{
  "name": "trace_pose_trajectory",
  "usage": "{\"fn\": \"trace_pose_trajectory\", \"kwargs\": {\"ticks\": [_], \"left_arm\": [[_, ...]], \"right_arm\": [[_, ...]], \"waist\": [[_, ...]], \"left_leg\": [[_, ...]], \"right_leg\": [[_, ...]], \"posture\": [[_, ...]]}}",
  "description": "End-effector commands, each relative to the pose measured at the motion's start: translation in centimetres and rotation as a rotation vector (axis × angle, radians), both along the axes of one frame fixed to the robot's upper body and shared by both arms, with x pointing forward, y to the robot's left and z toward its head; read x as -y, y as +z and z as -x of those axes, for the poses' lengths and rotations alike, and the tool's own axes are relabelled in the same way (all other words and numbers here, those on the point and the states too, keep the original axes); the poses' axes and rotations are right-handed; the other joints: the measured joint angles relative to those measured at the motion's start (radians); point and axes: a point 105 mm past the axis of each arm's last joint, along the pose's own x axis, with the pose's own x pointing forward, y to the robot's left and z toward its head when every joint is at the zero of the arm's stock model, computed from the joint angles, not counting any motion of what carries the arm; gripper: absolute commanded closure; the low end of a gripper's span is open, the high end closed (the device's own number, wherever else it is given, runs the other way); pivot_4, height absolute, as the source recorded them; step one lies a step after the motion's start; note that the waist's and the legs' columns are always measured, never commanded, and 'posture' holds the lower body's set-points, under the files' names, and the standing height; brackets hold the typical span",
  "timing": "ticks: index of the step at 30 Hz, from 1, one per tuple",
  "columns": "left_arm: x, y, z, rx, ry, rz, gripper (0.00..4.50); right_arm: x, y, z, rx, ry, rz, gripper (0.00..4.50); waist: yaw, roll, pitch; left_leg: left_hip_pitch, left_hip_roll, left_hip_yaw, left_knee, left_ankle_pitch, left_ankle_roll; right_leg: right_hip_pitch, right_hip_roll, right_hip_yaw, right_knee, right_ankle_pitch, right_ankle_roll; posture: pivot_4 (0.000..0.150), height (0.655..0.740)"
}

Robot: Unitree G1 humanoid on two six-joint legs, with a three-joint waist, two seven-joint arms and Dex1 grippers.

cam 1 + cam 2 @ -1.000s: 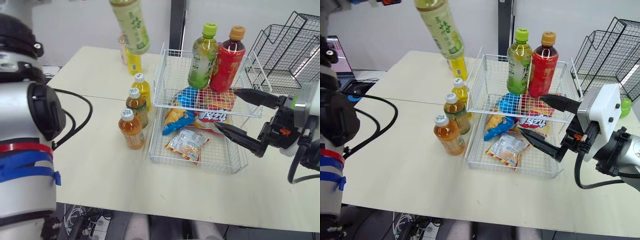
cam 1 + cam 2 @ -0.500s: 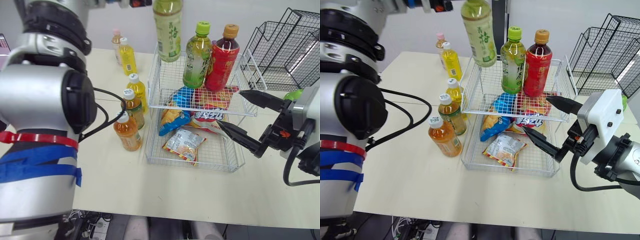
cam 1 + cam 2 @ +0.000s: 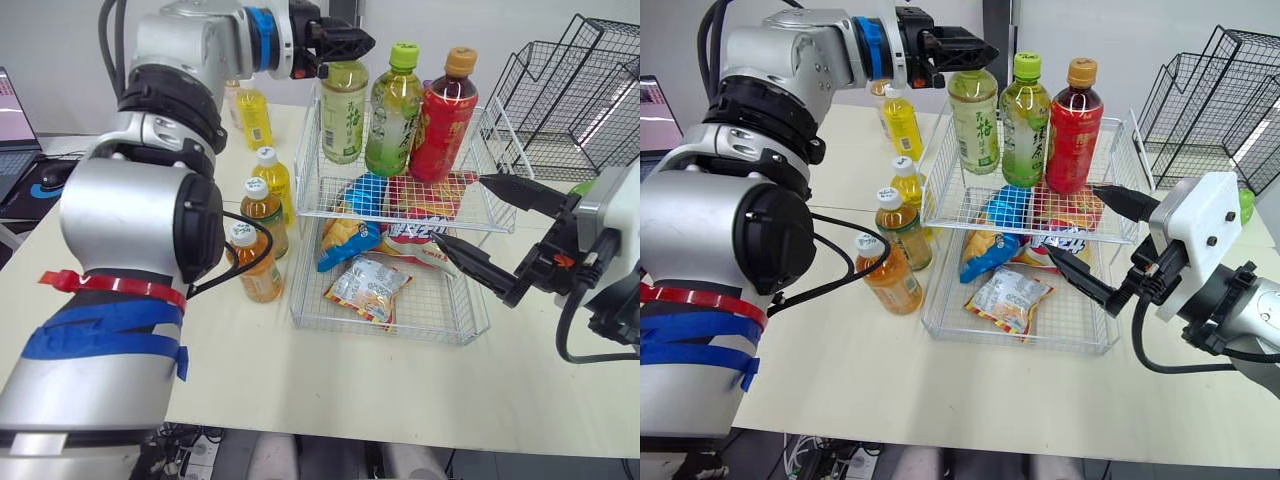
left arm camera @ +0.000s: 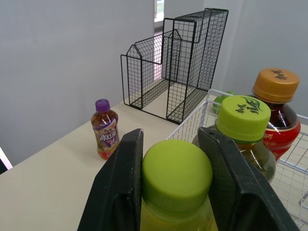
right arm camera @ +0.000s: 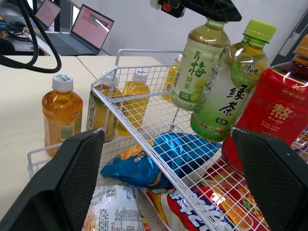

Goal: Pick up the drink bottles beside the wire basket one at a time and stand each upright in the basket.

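Observation:
My left gripper (image 3: 345,45) is shut on the lime cap of a pale green tea bottle (image 3: 343,112). It holds the bottle upright in the far left corner of the wire basket's (image 3: 380,326) upper tier. Next to it a green bottle (image 3: 392,110) and a red bottle (image 3: 442,115) stand upright. Left of the basket, on the table, stand an orange bottle (image 3: 256,262), a brown tea bottle (image 3: 266,215) and a yellow bottle (image 3: 279,180), with more bottles (image 3: 253,112) farther back. My right gripper (image 3: 459,209) is open at the basket's right front, with nothing between its fingers.
Snack bags (image 3: 375,285) lie in the basket's lower tier. Black wire racks (image 3: 580,90) stand at the back right. A small purple-capped bottle (image 4: 105,127) stands on the table behind the basket. A laptop (image 3: 10,120) sits at the far left.
My left gripper has brought the pale green bottle down from above the basket into the upper tier beside the green bottle. The right gripper has barely moved. The camera has shifted.

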Motion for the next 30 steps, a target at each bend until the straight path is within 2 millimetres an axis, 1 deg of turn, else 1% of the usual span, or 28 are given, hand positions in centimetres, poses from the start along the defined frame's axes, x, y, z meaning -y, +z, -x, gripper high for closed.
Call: {"fn": "trace_pose_trajectory", "kwargs": {"ticks": [1,3,4,5,8,11,16,22,25,27,30], "left_arm": [[0.3,1.8,0.7,0.057,-0.021,0.033,3.12],[0.2,1.8,0.7,0.052,-0.024,0.036,2.40],[0.2,1.8,0.7,0.052,-0.025,0.037,2.24],[0.1,1.9,0.8,0.054,-0.027,0.037,1.94],[-0.4,2.6,1.2,0.066,-0.037,0.038,1.00],[-1.4,3.5,1.5,0.087,-0.030,0.041,0.07],[-3.5,5.0,2.5,0.118,-0.033,0.052,0.02],[-7.2,6.0,3.3,0.162,0.032,0.068,0.02],[-9.5,5.8,3.6,0.175,0.087,0.057,0.02],[-11.4,5.1,4.1,0.182,0.129,0.030,0.02],[-14.5,3.0,5.1,0.189,0.193,-0.038,0.02]], "right_arm": [[0.1,0.9,0.1,0.047,-0.009,0.001,0.00],[0.1,0.8,0.0,0.048,-0.013,0.002,0.00],[0.1,0.9,0.0,0.050,-0.015,0.003,0.00],[0.1,0.9,0.0,0.053,-0.018,0.002,0.00],[0.2,0.9,0.0,0.058,-0.025,0.000,0.00],[0.2,0.9,-0.1,0.058,-0.030,-0.001,0.00],[0.3,1.0,-0.1,0.066,-0.020,0.001,0.00],[0.4,1.2,-0.2,0.061,0.024,0.015,0.00],[0.5,1.4,-0.5,0.067,0.052,0.029,0.00],[0.6,1.5,-0.7,0.069,0.073,0.049,0.00],[0.6,1.6,-0.9,0.055,0.122,0.072,0.00]], "waist": [[0.000,0.000,0.000],[0.000,0.000,0.000],[0.000,0.000,0.000],[0.000,0.000,0.000],[0.000,0.000,0.000],[-0.001,0.000,0.000],[-0.001,0.000,0.000],[-0.001,0.000,0.000],[-0.001,0.001,-0.001],[-0.004,0.002,-0.001],[-0.009,0.002,-0.001]], "left_leg": [[0.000,0.000,0.000,0.000,0.000,0.000],[0.000,0.000,0.000,0.000,0.000,0.000],[0.000,0.000,0.000,0.000,0.000,0.000],[0.000,0.000,0.000,0.000,0.000,0.000],[0.000,0.000,0.000,0.000,0.000,0.000],[0.000,0.000,0.000,0.000,0.000,0.000],[0.001,0.000,0.000,0.000,0.000,0.000],[0.001,0.000,0.000,0.000,0.000,0.000],[0.002,0.001,0.000,0.000,0.000,0.000],[0.003,0.001,0.000,0.000,0.000,0.000],[0.004,0.001,0.000,0.000,0.000,0.000]], "right_leg": [[0.000,0.000,0.000,0.000,0.000,0.000],[0.000,0.000,0.000,0.000,0.000,0.000],[0.000,0.000,0.000,0.000,0.000,0.000],[0.000,0.000,0.000,0.000,0.000,0.000],[0.000,0.000,0.000,0.000,0.000,0.000],[0.000,0.000,0.000,0.000,0.000,0.000],[0.000,0.000,0.000,0.000,0.000,0.000],[0.000,0.000,0.000,0.000,0.000,0.000],[0.001,0.000,0.000,0.001,0.000,0.000],[0.001,0.000,0.000,0.001,0.000,0.000],[0.001,0.000,0.000,0.003,-0.001,-0.002]], "posture": [[0.150,0.6907],[0.150,0.6907],[0.150,0.6907],[0.150,0.6907],[0.150,0.6907],[0.150,0.6907],[0.150,0.6907],[0.150,0.6907],[0.150,0.6907],[0.150,0.6907],[0.150,0.6907]]}}
